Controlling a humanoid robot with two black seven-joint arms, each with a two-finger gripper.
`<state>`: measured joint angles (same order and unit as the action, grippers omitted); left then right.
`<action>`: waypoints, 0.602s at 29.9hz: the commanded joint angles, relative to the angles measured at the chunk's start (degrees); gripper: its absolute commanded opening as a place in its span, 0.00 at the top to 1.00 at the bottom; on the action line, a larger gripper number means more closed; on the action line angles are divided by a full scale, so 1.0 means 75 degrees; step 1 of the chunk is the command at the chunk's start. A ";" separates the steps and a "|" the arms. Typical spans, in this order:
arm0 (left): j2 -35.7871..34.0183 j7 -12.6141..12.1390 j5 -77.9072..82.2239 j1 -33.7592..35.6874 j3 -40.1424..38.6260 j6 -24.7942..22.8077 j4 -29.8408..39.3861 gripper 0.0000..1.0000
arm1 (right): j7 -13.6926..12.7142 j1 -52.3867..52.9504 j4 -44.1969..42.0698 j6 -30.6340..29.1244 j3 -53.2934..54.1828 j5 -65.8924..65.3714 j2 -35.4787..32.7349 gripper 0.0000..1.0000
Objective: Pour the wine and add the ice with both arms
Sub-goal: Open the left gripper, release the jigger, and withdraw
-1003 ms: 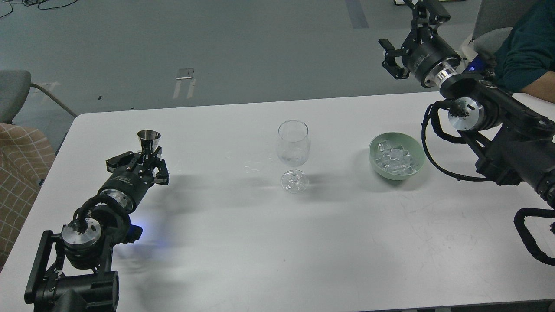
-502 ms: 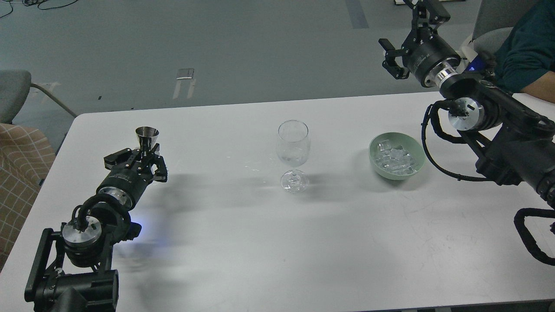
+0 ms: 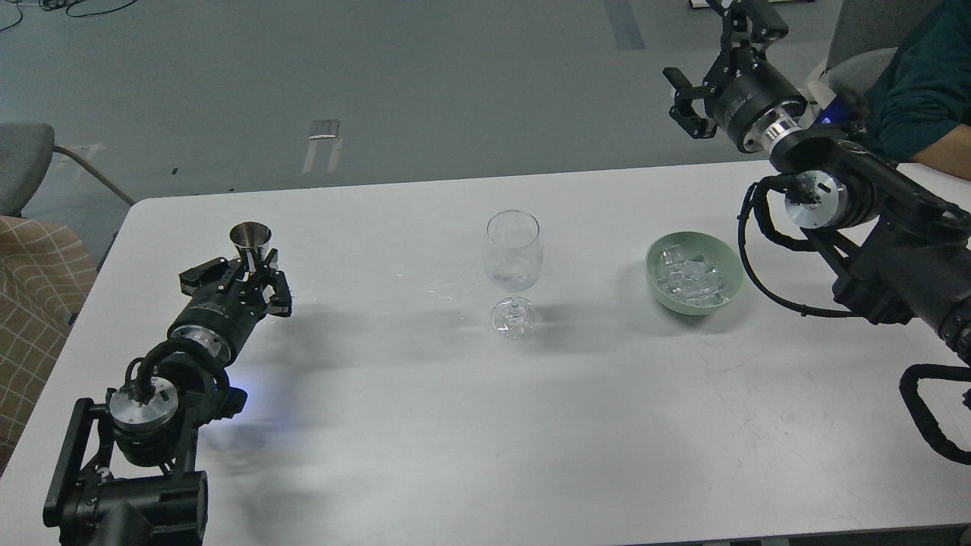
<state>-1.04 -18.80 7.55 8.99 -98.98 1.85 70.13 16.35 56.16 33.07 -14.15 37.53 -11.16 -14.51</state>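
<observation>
Nearest the camera, the bare front of the white table (image 3: 470,425) carries nothing but faint scuffs and soft shadows. At the lower left the left arm (image 3: 144,409) rises from the frame's edge and reaches forward over the table, a small blue light glowing at its wrist. Its far end, the left tool (image 3: 246,277), has its fingers clamped on the stem of a small metal measuring cup (image 3: 251,239), which stands upright with its open mouth facing up, near the table's left side. Further in, at the middle of the table, a clear wine glass (image 3: 513,262) stands upright on its foot, well apart from both tools; whether it holds any liquid cannot be told. To its right, a little further across, sits a pale green bowl (image 3: 732,262), and the ice (image 3: 689,277) lies heaped inside it as small clear cubes. The right arm (image 3: 872,227) comes in from the right edge, passing beside the bowl without touching it and climbing toward the far side. Its end, the right tool (image 3: 721,53), hangs in the air beyond the table's back edge with its fingers spread apart and nothing between them. Behind it, at the upper right corner, a person's dark teal sleeve (image 3: 922,83) rests near the table.
</observation>
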 commanded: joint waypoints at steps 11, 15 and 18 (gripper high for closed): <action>-0.0001 -0.0036 0.0013 0.0008 0.0014 0.0035 -0.0011 0.53 | 0.0000 0.0000 -0.0003 -0.0001 0.0000 0.0000 0.0000 0.00; -0.0013 -0.0024 0.0048 0.0019 0.0026 0.0082 -0.0011 0.42 | 0.0000 0.0000 -0.0003 -0.0001 0.0000 0.0000 0.0001 0.00; -0.0025 -0.0024 0.0059 0.0020 0.0038 0.0082 -0.0022 0.36 | 0.0000 0.0000 -0.0003 -0.0001 0.0000 0.0000 -0.0011 0.00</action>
<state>-1.16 -19.00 7.93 9.12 -98.76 2.38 70.00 16.35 56.16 33.04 -14.15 37.53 -11.16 -14.52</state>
